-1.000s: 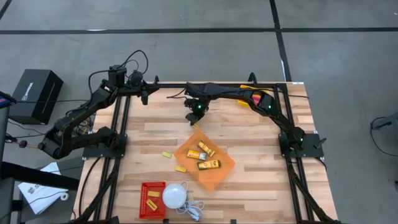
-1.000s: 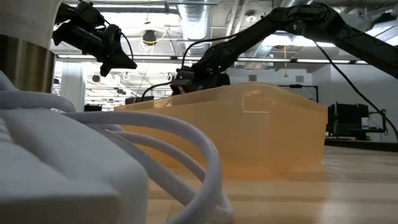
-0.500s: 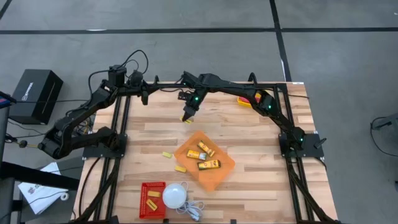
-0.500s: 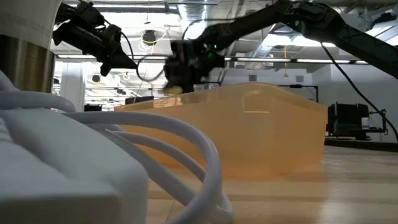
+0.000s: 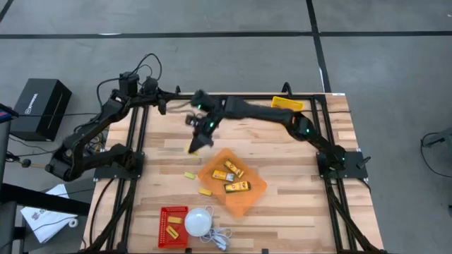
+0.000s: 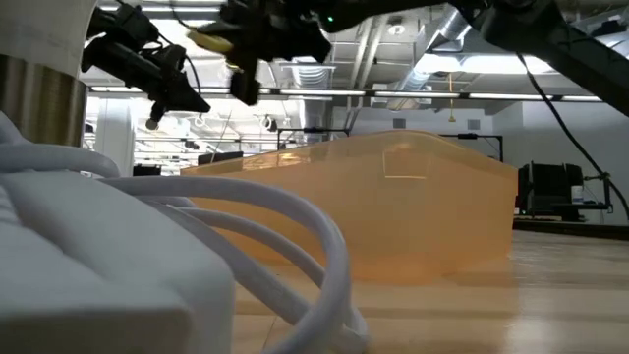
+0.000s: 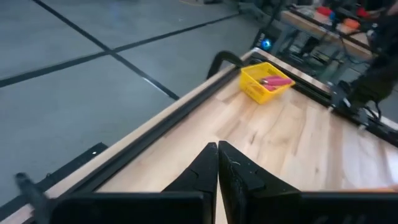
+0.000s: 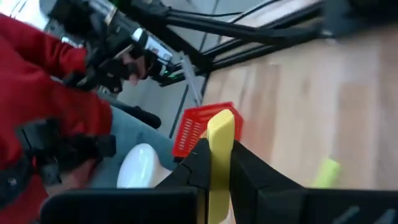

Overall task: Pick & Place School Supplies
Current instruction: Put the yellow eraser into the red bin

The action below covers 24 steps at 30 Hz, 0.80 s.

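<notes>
My right gripper (image 5: pixel 195 143) hangs over the wood table left of the orange tray (image 5: pixel 244 204), shut on a small yellow block (image 8: pixel 219 138); the block also shows in the low view (image 6: pixel 210 40). Three orange-yellow packets (image 5: pixel 230 171) lie in the tray. Two more yellow blocks (image 5: pixel 189 176) (image 5: pixel 205 191) lie flat on the table to the tray's left. My left gripper (image 5: pixel 164 106) waits shut above the far left corner, with nothing between its fingers (image 7: pixel 217 163). My right gripper pinches the yellow block between its two fingers, which lie on the block's two opposite long faces (image 8: pixel 211 155). The block's free end (image 8: pixel 222 118) sticks out past the fingertips. The fingers slant down toward the table's near left. The block is lifted clear of the table.
A red bin (image 5: pixel 171 227) with yellow blocks and a white dome (image 5: pixel 198 221) with a cord stand at the near edge. A yellow bin (image 7: pixel 264 83) with a pink-handled tool stands at the far right. Black frame rails run along the table's left, right and far sides.
My right gripper has risen with the yellow block and swung from the far middle of the table toward the left and a little nearer, rolling its wrist as it went. It has stayed shut on the block, which is now well above the table.
</notes>
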{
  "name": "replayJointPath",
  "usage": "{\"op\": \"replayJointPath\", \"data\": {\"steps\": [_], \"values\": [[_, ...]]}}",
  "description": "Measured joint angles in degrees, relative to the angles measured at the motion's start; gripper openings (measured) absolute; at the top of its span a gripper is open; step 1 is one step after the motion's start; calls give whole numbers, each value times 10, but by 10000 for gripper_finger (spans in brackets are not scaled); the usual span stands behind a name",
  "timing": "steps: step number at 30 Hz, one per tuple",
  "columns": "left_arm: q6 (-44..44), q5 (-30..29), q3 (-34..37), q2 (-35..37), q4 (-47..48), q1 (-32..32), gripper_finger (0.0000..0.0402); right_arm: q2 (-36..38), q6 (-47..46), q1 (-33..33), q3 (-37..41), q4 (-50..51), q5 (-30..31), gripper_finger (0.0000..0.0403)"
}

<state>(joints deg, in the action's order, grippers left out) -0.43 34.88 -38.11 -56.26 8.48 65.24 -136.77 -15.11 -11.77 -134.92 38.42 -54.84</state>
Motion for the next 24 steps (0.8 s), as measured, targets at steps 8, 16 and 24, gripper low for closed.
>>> {"op": "replayJointPath", "data": {"steps": [8,16,24], "values": [[-53,57,-1,40,-9,74,8,1,-13,74,0,-79,21,22],[-93,68,-1,94,-9,92,8,-23,11,141,1,-129,94,22],[-134,91,-2,109,-10,79,8,-72,-59,186,1,-230,120,22]]}}
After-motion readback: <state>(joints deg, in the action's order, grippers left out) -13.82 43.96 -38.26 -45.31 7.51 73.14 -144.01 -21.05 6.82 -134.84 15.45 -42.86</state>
